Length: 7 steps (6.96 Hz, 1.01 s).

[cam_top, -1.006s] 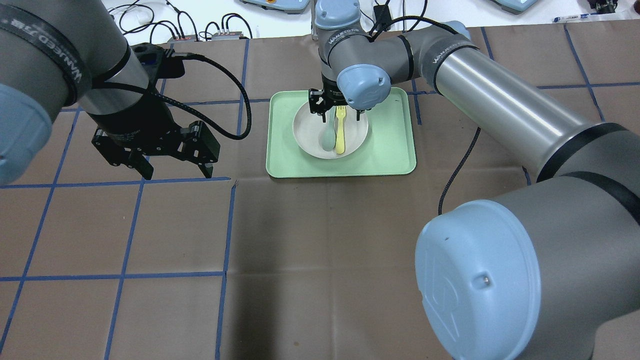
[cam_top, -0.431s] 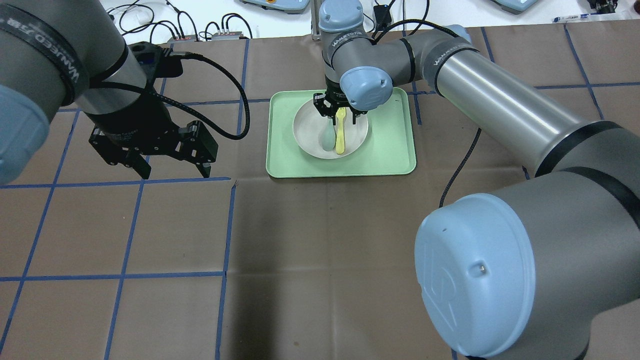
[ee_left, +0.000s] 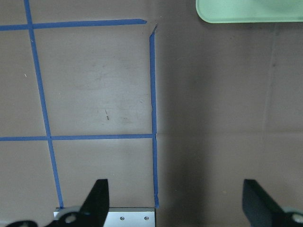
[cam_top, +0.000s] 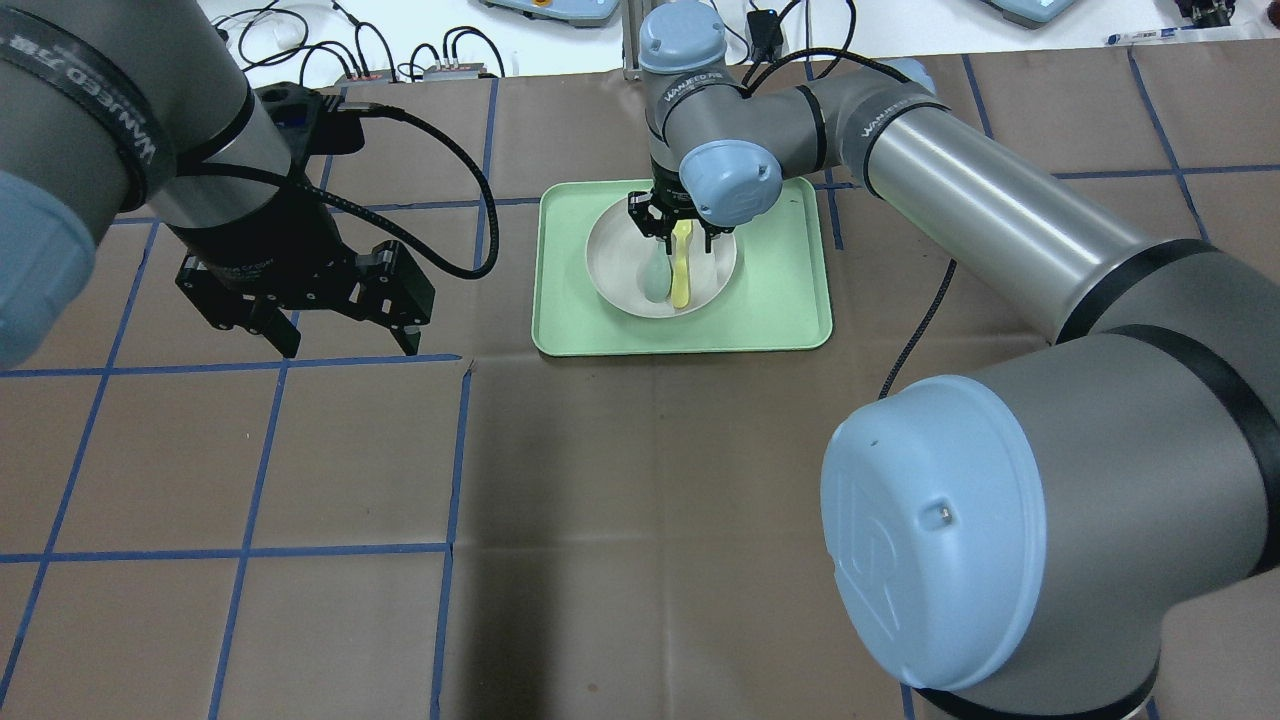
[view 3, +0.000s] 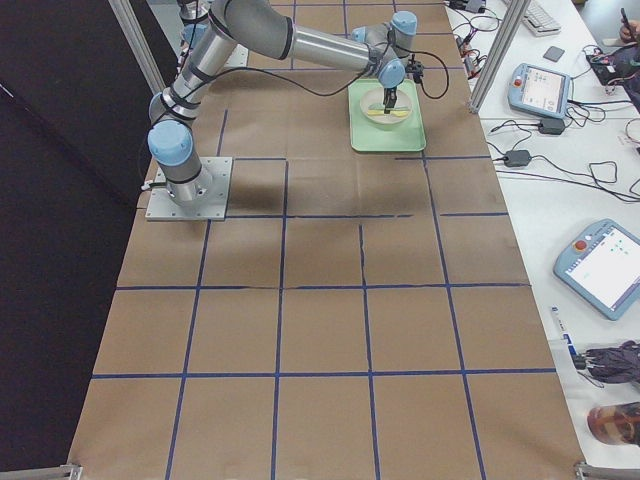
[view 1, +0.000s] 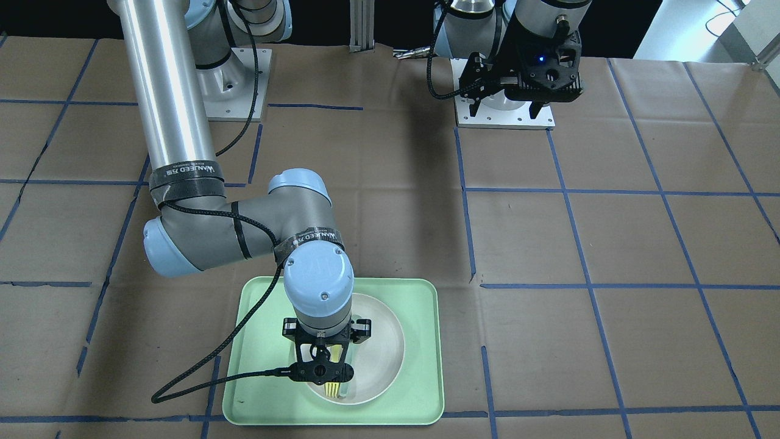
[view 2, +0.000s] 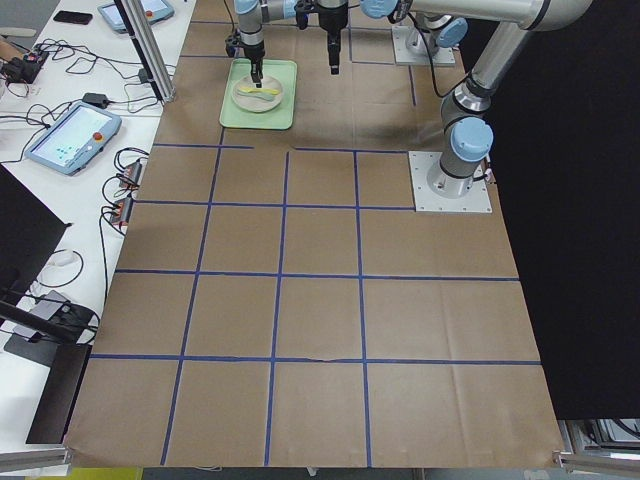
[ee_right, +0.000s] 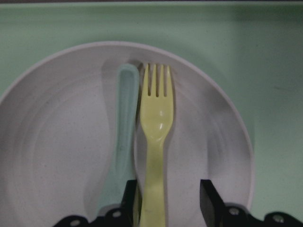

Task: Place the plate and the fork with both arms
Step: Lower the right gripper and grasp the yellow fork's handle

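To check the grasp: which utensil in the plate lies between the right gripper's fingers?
The pale-yellow fork; the grey-green spoon lies alongside, outside the gap.

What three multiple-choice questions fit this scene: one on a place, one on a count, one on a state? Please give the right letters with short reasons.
1. Where does the slim pale-yellow plastic fork lie?
A: on the round off-white plate, beside the grey-green spoon.
B: under that plate.
C: upright in a cup.
2. How many utensils are on the plate?
A: one.
B: two.
C: four.
3. The black left gripper is:
A: shut on the fork.
B: shut on the plate.
C: open and empty.
Answers: 1 A, they lie side by side on it; 2 B, only fork and spoon; 3 C, its fingers stand wide apart over the brown table.
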Available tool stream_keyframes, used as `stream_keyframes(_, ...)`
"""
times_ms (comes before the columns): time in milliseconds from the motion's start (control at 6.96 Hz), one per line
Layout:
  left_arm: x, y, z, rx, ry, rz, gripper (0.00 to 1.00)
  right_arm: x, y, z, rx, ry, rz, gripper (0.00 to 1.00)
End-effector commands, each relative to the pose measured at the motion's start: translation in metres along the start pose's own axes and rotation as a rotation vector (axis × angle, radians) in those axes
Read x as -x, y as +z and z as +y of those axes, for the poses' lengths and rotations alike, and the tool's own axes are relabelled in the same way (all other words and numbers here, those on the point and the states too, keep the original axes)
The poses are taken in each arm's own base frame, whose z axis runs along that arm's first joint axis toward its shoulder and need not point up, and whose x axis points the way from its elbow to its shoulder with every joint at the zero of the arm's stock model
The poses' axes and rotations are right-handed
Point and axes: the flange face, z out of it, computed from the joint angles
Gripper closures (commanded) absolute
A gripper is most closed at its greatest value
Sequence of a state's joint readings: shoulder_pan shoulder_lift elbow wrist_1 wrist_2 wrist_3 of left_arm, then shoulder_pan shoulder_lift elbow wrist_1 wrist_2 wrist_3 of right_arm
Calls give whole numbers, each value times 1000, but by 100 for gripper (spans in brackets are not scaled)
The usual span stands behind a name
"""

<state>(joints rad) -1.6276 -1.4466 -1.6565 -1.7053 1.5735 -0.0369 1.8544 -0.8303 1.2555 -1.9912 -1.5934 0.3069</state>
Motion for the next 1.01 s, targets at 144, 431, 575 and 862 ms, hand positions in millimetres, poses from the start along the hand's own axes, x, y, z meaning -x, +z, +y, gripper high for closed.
stream_keyframes(144,0,-1,1,-1,0,0,0,2,10,-1,3,1,1,45)
stream_keyframes(431,0,-1,1,-2,0,1,0,2,18,-1,12,1,6,45)
stream_keyframes(575,0,-1,1,-2,0,1,0,4,23,-1,18,-2,8,45)
stream_keyframes(862,1,-1,0,-2,-1,1,0,5,25,-1,20,-2,7,45)
